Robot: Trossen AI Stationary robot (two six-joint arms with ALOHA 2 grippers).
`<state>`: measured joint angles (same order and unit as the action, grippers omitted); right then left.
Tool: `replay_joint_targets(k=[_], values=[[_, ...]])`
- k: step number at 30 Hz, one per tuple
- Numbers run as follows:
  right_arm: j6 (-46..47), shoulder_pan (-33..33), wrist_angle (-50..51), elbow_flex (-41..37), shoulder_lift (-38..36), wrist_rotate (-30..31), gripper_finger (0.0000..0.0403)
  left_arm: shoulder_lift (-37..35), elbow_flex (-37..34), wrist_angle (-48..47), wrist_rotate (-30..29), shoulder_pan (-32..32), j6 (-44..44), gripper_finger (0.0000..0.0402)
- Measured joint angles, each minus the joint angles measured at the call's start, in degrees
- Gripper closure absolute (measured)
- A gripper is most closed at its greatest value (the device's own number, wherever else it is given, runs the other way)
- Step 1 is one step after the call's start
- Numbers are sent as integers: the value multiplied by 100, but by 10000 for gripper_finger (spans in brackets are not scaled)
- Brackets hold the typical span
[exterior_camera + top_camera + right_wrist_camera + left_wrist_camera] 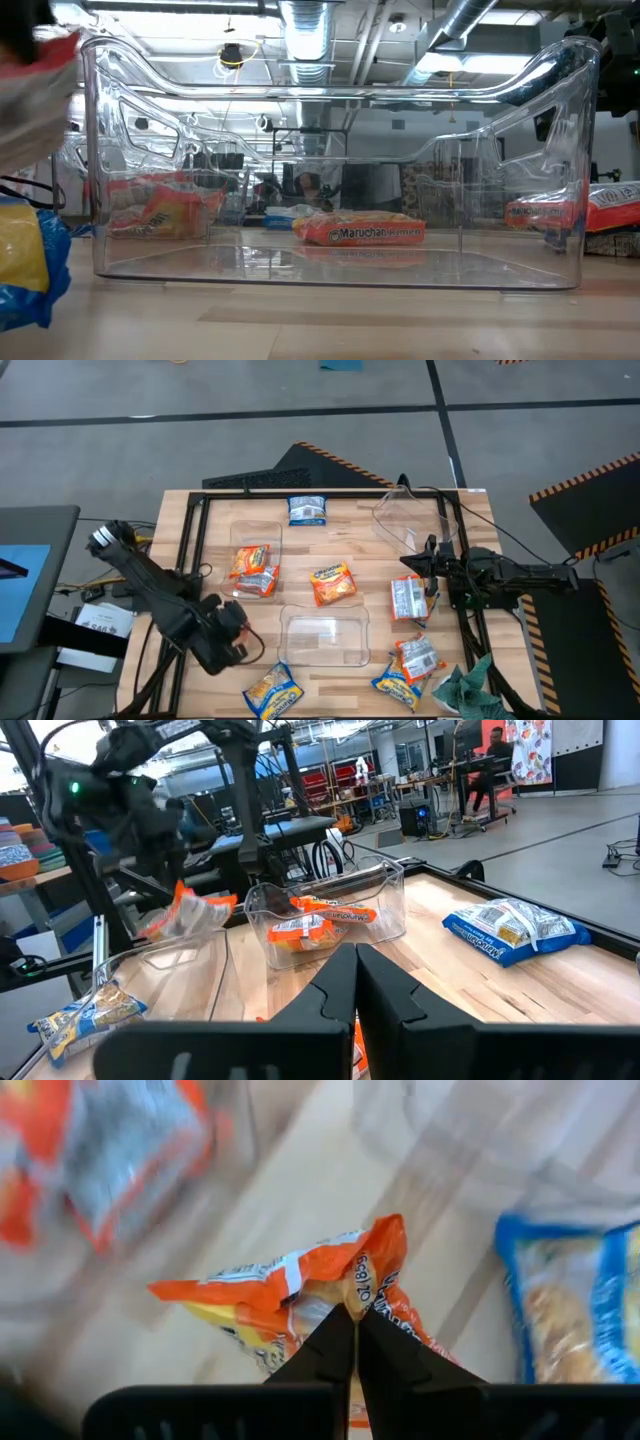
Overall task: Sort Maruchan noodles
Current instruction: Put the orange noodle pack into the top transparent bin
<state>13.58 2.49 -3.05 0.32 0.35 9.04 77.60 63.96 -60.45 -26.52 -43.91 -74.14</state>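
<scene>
Table surface, clearances and obstructions.

- Centre front: empty clear tub (324, 635), walls upright, open from above.
- Left rear: second clear tub (256, 560) with orange packets (252, 568) inside; bare wood between the two tubs.
- Right rear: third clear tub (410, 517), tilted, apparently resting on the frame rail.
- Loose packets obstructing bare wood: orange packet (332, 583) at centre, blue packet (307, 509) at the rear edge, silver-backed packet (408, 599) just beside the right gripper (428, 573).
- Front edge: blue-and-yellow packet (273, 691) left of centre; more packets and a teal cloth (465, 688) crowd the right corner.
- Left gripper (222, 628) occupies the front-left, beside the centre tub.
</scene>
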Motion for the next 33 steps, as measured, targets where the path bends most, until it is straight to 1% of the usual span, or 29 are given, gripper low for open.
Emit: replay_joint_targets(k=[5, 10, 13, 16, 20, 22, 25, 29, 33], values=[[0, -1, 0, 0, -1, 0, 372, -610, 0, 102, -992, 376, 1210, 401], [0, 0, 0, 2, 1, 0, 372, -1112, 2, 431, -1683, 872, 2619, 401], [0, 0, 0, 0, 0, 0, 372, -1338, 2, 418, -2254, 1300, 3221, 401], [0, 1, 0, 0, 1, 0, 372, -1481, 2, 415, -2581, 1913, 3796, 401], [0, -1, 0, 1, -1, 0, 372, -1505, -17, 448, -2513, 2911, 4590, 401], [0, 1, 0, 2, -1, 0, 372, -1461, -31, 460, -2346, 3401, 4924, 401], [0, 1, 0, 0, 1, 0, 372, -1374, -37, 481, -2007, 3968, 5340, 401], [0, -1, 0, 0, 1, 0, 372, -1261, -41, 763, -1711, 4319, 5720, 401], [0, 0, -1, 1, -1, 0, 372, -1210, -39, 912, -1733, 4314, 5753, 401]])
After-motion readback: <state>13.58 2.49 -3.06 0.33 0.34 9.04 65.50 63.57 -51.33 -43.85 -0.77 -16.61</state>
